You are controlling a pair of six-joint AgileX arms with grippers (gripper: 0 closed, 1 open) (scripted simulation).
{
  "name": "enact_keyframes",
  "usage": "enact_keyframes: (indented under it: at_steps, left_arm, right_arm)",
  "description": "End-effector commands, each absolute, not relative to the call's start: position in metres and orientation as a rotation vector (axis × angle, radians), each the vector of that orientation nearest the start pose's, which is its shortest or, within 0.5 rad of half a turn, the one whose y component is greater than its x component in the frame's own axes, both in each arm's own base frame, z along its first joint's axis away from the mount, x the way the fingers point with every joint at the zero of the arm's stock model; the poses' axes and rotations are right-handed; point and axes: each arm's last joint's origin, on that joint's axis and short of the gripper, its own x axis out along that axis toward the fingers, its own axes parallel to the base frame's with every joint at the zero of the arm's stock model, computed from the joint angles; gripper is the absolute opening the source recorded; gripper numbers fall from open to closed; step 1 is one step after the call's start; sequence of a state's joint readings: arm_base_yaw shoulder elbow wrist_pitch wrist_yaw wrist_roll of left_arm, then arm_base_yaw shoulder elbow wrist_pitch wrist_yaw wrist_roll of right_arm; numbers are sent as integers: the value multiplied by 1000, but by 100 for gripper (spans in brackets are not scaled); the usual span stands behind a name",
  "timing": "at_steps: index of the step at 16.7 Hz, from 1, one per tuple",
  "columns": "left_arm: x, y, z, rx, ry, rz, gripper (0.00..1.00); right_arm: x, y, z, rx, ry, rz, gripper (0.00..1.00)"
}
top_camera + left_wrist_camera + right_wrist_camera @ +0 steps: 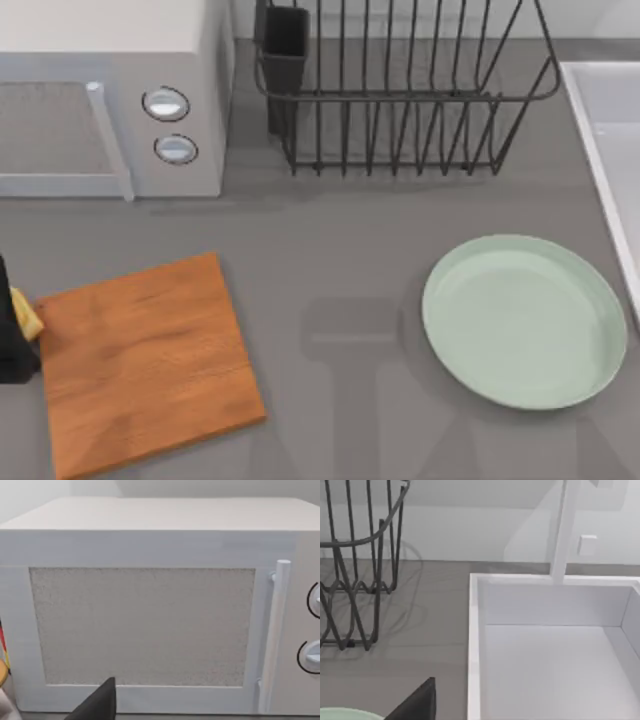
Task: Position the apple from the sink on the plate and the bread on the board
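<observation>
left gripper sits out of the top view, not holding the bread just beside the board. carry it well inward over the wood before letting go. plate bare, sink apple unseen; right fingers: cannot tell.

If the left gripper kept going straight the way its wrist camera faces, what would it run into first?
Most likely the microwave: its speckled door window sits squarely ahead in the left wrist view, handle off to one side. Nothing is visible between; how far away it is cannot be judged.
</observation>
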State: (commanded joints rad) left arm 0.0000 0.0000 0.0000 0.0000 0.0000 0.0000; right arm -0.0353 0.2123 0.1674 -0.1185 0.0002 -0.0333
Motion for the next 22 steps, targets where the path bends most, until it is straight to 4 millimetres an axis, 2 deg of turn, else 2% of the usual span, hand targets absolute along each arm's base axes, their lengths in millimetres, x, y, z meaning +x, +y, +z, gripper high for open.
enact_keyframes:
  at_steps: [4,8,10,14,17,20,22]
  left_arm:
    - [106,-1,160,0,0,0,100]
    - [106,-1,160,0,0,0,100]
    - [106,-1,160,0,0,0,100]
    - [106,-1,160,0,0,0,100]
    - [106,-1,160,0,0,0,100]
    - [106,-1,160,0,0,0,100]
    - [106,-1,160,0,0,0,100]
  right_arm:
    - [140,-12,218,-60,428,-64,100]
    - [188,-25,238,-77,717,-83,100]
    - [216,-34,241,-77,859,-85,100]
    - [273,-57,229,-64,1132,-74,100]
    - [310,-75,208,-42,1310,-55,100]
    - [337,-91,184,-18,1453,-32,100]
    - [348,-99,170,-4,1518,-19,100]
